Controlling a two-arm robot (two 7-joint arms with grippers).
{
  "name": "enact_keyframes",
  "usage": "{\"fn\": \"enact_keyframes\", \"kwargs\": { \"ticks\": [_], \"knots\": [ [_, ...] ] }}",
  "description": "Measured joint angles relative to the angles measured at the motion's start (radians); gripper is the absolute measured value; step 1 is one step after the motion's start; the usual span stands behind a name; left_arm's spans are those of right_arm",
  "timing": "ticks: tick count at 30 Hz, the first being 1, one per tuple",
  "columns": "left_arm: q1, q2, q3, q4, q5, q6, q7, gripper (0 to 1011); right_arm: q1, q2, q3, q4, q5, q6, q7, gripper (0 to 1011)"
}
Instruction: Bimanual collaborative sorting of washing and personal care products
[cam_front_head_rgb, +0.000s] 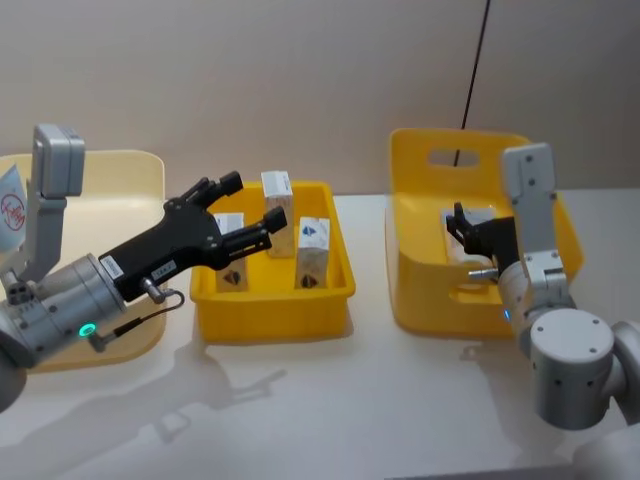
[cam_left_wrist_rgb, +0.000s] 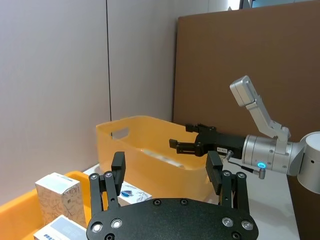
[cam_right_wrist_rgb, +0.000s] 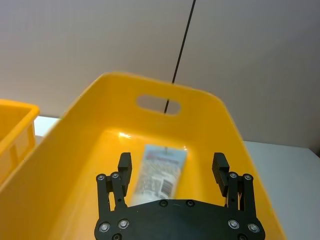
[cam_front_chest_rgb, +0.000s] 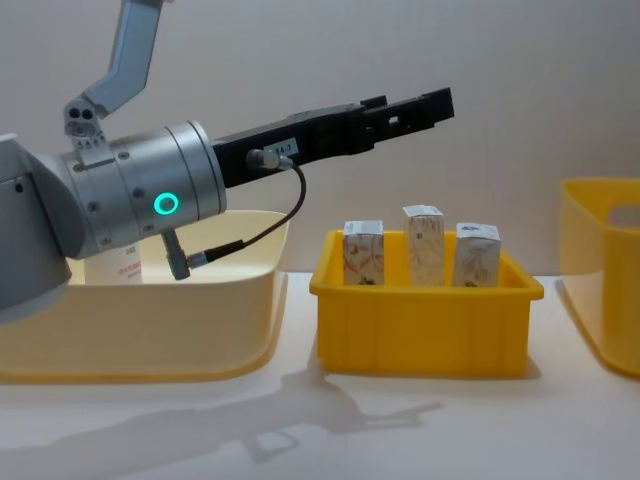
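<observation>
The left gripper (cam_front_head_rgb: 250, 203) hovers with its fingers spread wide and nothing between them. The three white cartons (cam_front_chest_rgb: 423, 243) stand upright below and just beyond its fingertips, side by side in the middle yellow bin (cam_front_chest_rgb: 420, 330). The right gripper (cam_right_wrist_rgb: 172, 167) hangs inside the right-hand yellow bin (cam_right_wrist_rgb: 100, 115), its fingers also apart and empty. A packet lies flat on the bin floor under the gap between them, touching neither finger. The step in hand looks like the left arm picking up one carton. To do it well, the fingers should come straight down over a single carton, one on each flat face, with that carton centred in the gap. The cartons stand close together and look light and tall, so a fingertip that clips a neighbour could tip it. An outer carton is the safer first choice. The fingers should close only once they are well down its sides, then lift it vertically clear of the bin wall.
</observation>
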Motion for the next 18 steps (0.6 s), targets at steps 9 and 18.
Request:
{"fn": "enact_keyframes", "kwargs": {
  "ticks": [9,18],
  "knots": [
    [0.000,0.000,0.000,0.000,0.000,0.000,0.000,1003,0.000,-0.001,0.000,0.000,0.000,0.002,0.000,1001],
    [0.000,0.000,0.000,0.000,0.000,0.000,0.000,1003,-0.004,-0.003,0.003,0.001,0.000,-0.036,0.002,1001]
  ]
}}
